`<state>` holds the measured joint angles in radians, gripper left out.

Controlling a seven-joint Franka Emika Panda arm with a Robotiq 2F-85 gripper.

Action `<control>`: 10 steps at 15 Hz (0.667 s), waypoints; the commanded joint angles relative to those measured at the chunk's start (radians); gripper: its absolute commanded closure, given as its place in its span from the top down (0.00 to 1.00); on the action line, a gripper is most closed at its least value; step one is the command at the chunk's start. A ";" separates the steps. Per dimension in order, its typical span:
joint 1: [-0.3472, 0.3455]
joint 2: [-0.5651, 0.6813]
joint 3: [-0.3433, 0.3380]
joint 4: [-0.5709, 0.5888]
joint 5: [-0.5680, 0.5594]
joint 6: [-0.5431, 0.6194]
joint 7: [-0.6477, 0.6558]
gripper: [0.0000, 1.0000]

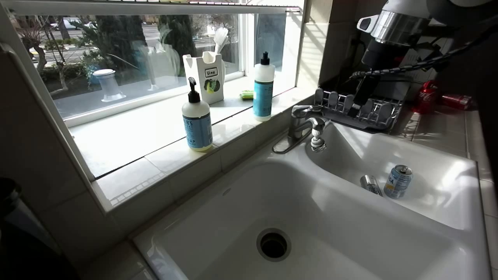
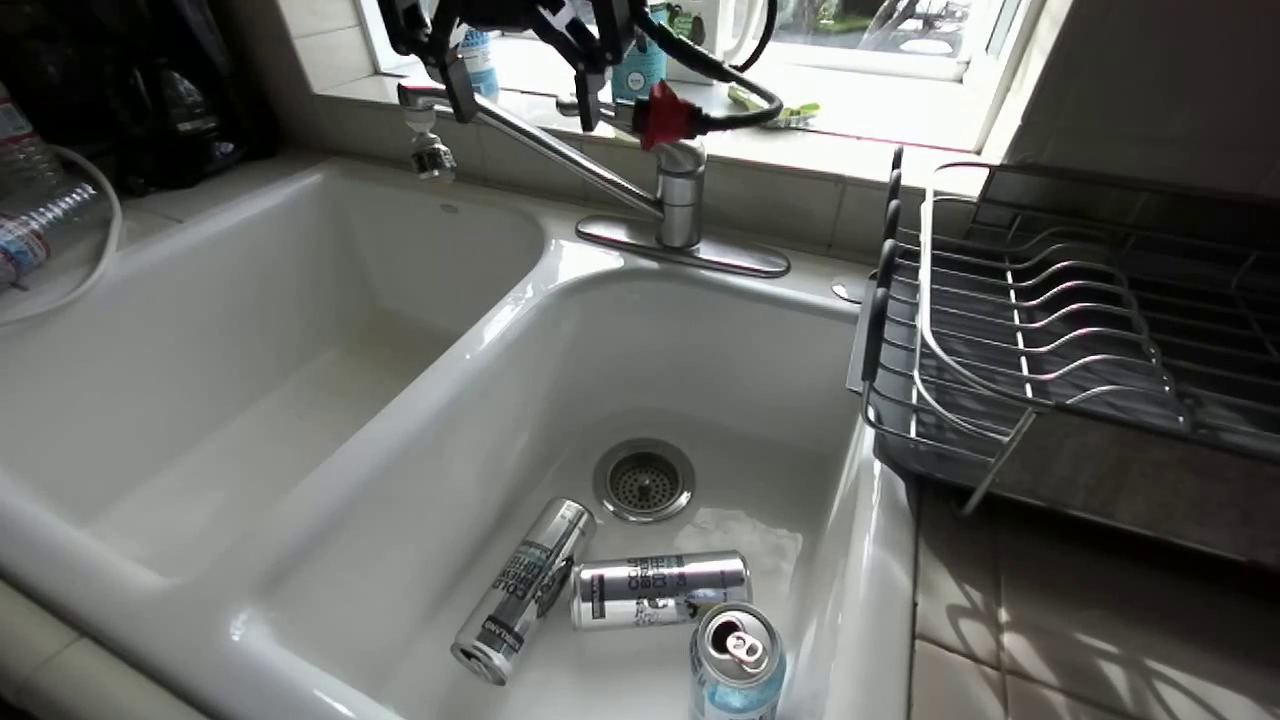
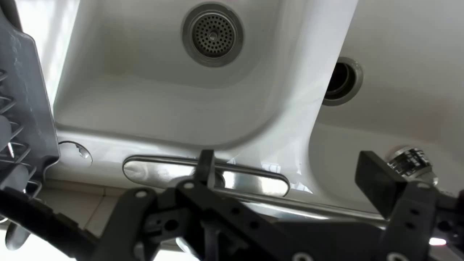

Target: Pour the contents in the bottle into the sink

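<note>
Has the sink [image 2: 250,380] below the fingers [image 2: 459,92] and, in an exterior view, the sill [image 2: 890,125] and the faucet [image 2: 683,210] behind them. Holds those fingers spread wide apart. Has the bottle [image 2: 638,77] behind them too, upright on the sill, and cans [image 2: 660,590] well below.

Deep sink basin [image 1: 311,225]: finished in plain white. Squeeze bottle [image 1: 263,95]: capped in black, labelled in teal. Pump soap bottle [image 1: 197,126]: topped in black, labelled in blue. Coffee can [image 2: 660,590]: coloured silver, lettered in black. Coca-Cola can [image 1: 425,97]: coloured red, scripted in white. Gripper [image 2: 525,98]: finished in black.
</note>
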<state>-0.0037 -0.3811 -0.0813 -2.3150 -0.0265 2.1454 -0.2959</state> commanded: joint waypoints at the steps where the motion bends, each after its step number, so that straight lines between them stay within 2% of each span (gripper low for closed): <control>1: 0.020 0.078 0.030 0.105 -0.076 0.099 -0.054 1.00; 4: 0.042 0.171 0.022 0.197 -0.073 0.265 -0.147 1.00; 6: 0.066 0.246 0.000 0.254 -0.004 0.404 -0.244 1.00; 8: 0.093 0.327 -0.019 0.315 0.120 0.507 -0.360 1.00; 10: 0.134 0.402 -0.040 0.375 0.301 0.542 -0.498 1.00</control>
<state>0.0655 -0.1046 -0.0780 -2.0511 0.0781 2.6436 -0.6233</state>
